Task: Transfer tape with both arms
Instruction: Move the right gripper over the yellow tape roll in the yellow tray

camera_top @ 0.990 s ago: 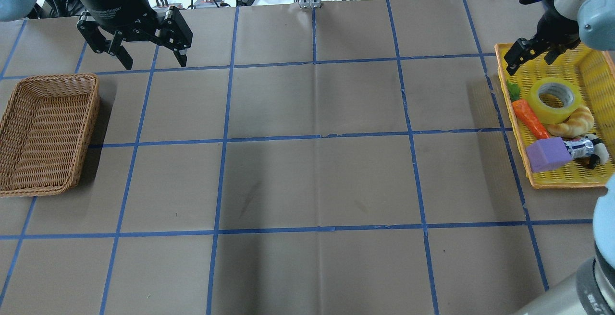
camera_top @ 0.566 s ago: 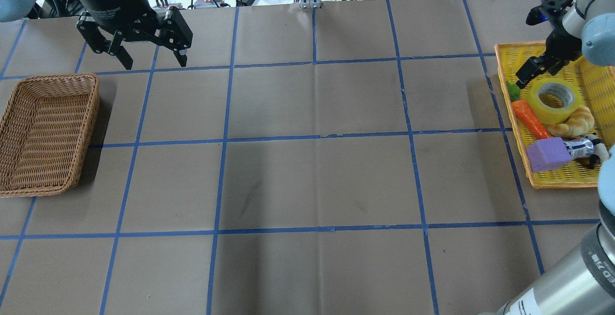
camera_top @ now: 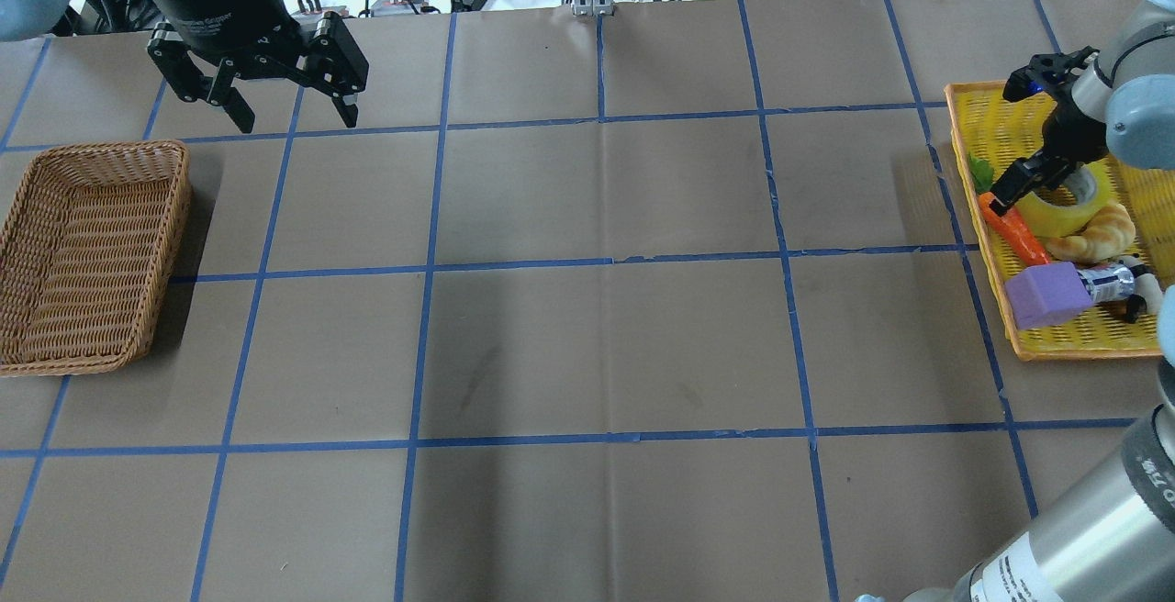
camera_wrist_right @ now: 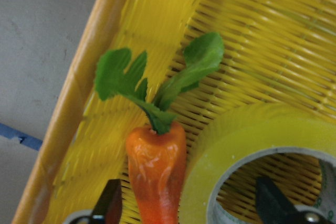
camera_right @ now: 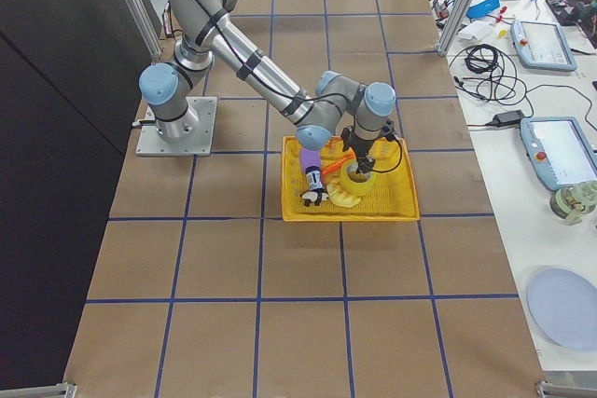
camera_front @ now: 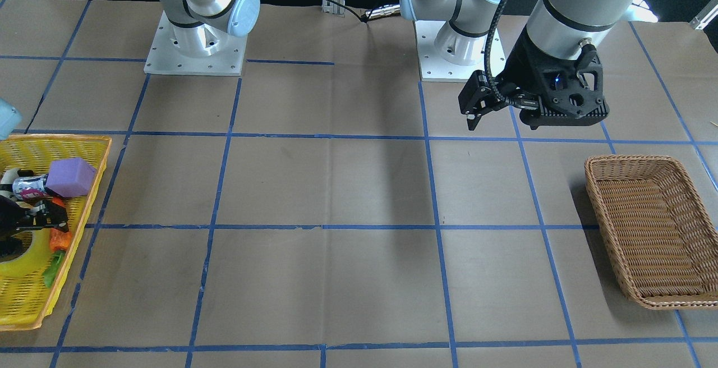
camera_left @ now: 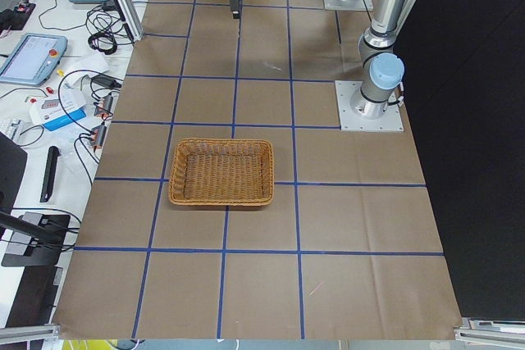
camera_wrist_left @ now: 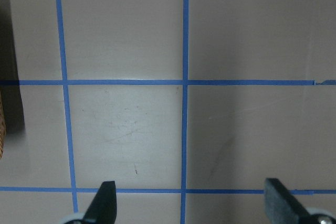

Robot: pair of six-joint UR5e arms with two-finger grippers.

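The yellow tape roll (camera_top: 1056,213) lies flat in the yellow tray (camera_top: 987,111) at the table's right end. It also shows in the front view (camera_front: 17,260) and the right wrist view (camera_wrist_right: 247,135). My right gripper (camera_top: 1033,185) is open and low over the roll. In the right wrist view (camera_wrist_right: 191,207) one finger is inside the white core. The other is outside the roll, beyond the orange toy carrot (camera_wrist_right: 156,166), so the roll's wall and the carrot lie between them. My left gripper (camera_top: 296,116) is open and empty above the table's far left.
A brown wicker basket (camera_top: 174,217) sits at the table's left end, nearer than the left gripper. The tray also holds a purple block (camera_top: 1046,295), a croissant (camera_top: 1097,235) and a small can (camera_top: 1106,283) close by the tape.
My right gripper has moved from the tray's far end down onto the tape roll, staying open. The left arm has not moved.
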